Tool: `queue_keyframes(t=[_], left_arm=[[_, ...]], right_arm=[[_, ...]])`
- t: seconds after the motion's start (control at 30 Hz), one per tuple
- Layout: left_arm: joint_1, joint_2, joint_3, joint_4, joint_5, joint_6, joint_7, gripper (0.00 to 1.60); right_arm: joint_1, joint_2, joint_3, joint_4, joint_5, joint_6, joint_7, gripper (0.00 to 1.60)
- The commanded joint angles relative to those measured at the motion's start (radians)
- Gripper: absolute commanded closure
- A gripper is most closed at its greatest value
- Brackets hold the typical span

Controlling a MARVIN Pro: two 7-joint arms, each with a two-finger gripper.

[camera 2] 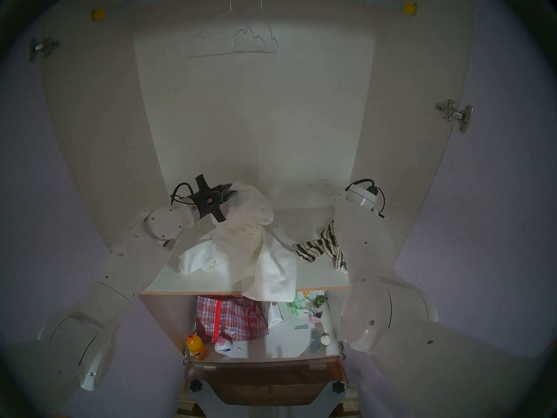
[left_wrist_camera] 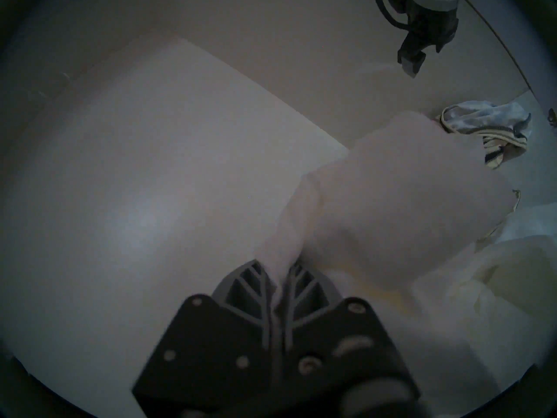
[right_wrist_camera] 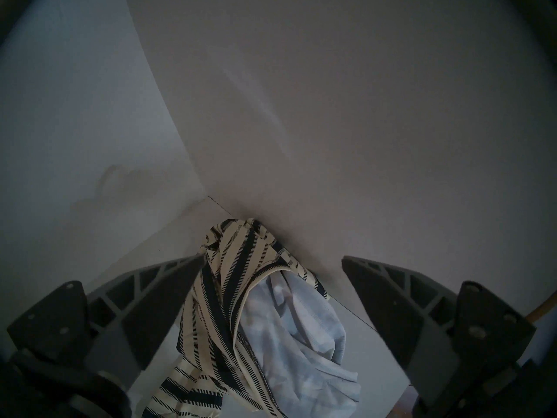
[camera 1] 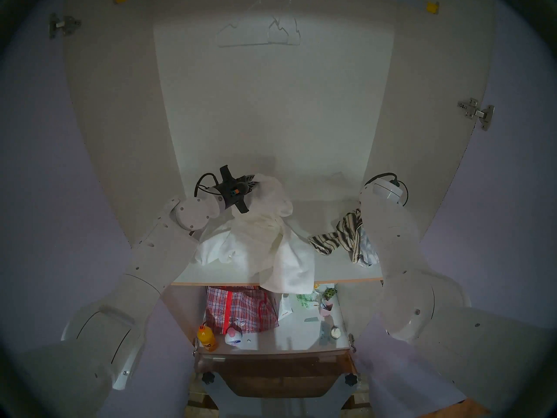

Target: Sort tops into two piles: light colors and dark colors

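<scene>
A big heap of white and cream tops (camera 1: 259, 245) lies on the left half of the cupboard shelf (camera 1: 331, 269), with one white end hanging over the front edge. My left gripper (camera 1: 251, 183) is shut on a white top (left_wrist_camera: 391, 203) and holds its upper part up at the back of the heap. The beige top with black stripes (camera 1: 337, 236) and the pale grey-blue top (camera 1: 369, 251) form a small heap at the right wall. My right gripper (right_wrist_camera: 271, 260) is open just above them, with nothing between its fingers.
The cupboard's back and side walls close in the shelf. Wire hangers (camera 1: 256, 34) hang high at the back. On the lower shelf are a red checked bag (camera 1: 241, 308), an orange bottle (camera 1: 207, 337) and small toiletries (camera 1: 327, 307). My right arm hides part of the small heap in the head views.
</scene>
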Motion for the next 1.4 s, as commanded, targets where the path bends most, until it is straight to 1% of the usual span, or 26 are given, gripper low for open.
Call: queue_keyframes(t=[0.0,0.03,0.1,0.13,0.2,0.23,0.33,0.43,0.6,0.7,0.77,0.97,1.0,1.03,1.17,1.2,1.23,1.27,1.37], left_arm=[[-0.023,-0.018,0.0,-0.025,0.027,0.027,0.037,1.6],[-0.031,-0.035,-0.014,-0.011,0.049,0.047,0.103,1.6],[-0.052,-0.041,-0.022,0.005,0.062,0.047,0.134,1.6],[-0.052,-0.041,-0.022,0.005,0.062,0.047,0.134,1.6],[-0.071,-0.045,-0.027,0.015,0.064,0.046,0.174,1.6],[-0.083,-0.046,-0.031,0.014,0.066,0.045,0.203,1.6],[-0.12,-0.042,-0.036,0.018,0.067,0.04,0.257,1.6],[-0.163,-0.032,-0.032,0.023,0.074,0.036,0.293,1.6],[-0.238,-0.033,-0.04,0.052,0.079,0.027,0.322,1.6],[-0.291,-0.048,-0.059,0.081,0.058,0.002,0.346,1.6],[-0.306,-0.049,-0.061,0.086,0.057,-0.002,0.347,1.6],[-0.383,-0.059,-0.046,0.13,0.076,-0.042,0.377,1.6],[-0.406,-0.066,-0.047,0.14,0.076,-0.041,0.38,1.6],[-0.406,-0.066,-0.047,0.14,0.076,-0.041,0.38,1.6],[-0.476,-0.077,-0.039,0.18,0.081,-0.057,0.384,1.6],[-0.476,-0.077,-0.039,0.18,0.081,-0.057,0.384,1.6],[-0.51,-0.073,-0.026,0.2,0.103,-0.074,0.4,1.6],[-0.529,-0.079,-0.035,0.202,0.088,-0.065,0.397,1.6],[-0.583,-0.088,-0.046,0.23,0.073,-0.073,0.386,1.6]], right_arm=[[0.014,0.007,-0.007,-0.038,0.005,0.014,0.036,0.0],[0.015,0.007,-0.006,-0.036,0.004,0.013,0.037,0.0],[0.006,0.013,-0.024,-0.037,-0.003,0.027,0.068,0.0],[0.006,0.013,-0.024,-0.037,-0.003,0.027,0.068,0.0],[-0.007,0.016,-0.045,-0.038,-0.01,0.036,0.09,0.0],[-0.015,0.015,-0.056,-0.042,-0.017,0.034,0.092,0.0],[-0.027,0.02,-0.077,-0.053,-0.018,0.03,0.095,0.0],[-0.033,0.024,-0.086,-0.06,-0.016,0.031,0.103,0.0],[-0.043,0.028,-0.093,-0.075,-0.015,0.037,0.114,0.0],[-0.048,0.032,-0.097,-0.08,-0.016,0.039,0.117,0.0],[-0.049,0.032,-0.097,-0.08,-0.016,0.04,0.117,0.0],[-0.057,0.036,-0.099,-0.083,-0.017,0.038,0.117,0.0],[-0.057,0.037,-0.098,-0.081,-0.016,0.037,0.116,0.0],[-0.057,0.037,-0.098,-0.081,-0.016,0.037,0.116,0.0],[-0.056,0.04,-0.096,-0.083,-0.015,0.037,0.115,0.0],[-0.056,0.04,-0.096,-0.083,-0.015,0.037,0.115,0.0],[-0.056,0.041,-0.096,-0.081,-0.015,0.036,0.115,0.0],[-0.055,0.041,-0.096,-0.078,-0.015,0.035,0.115,0.0],[-0.053,0.042,-0.097,-0.074,-0.015,0.033,0.115,0.0]])
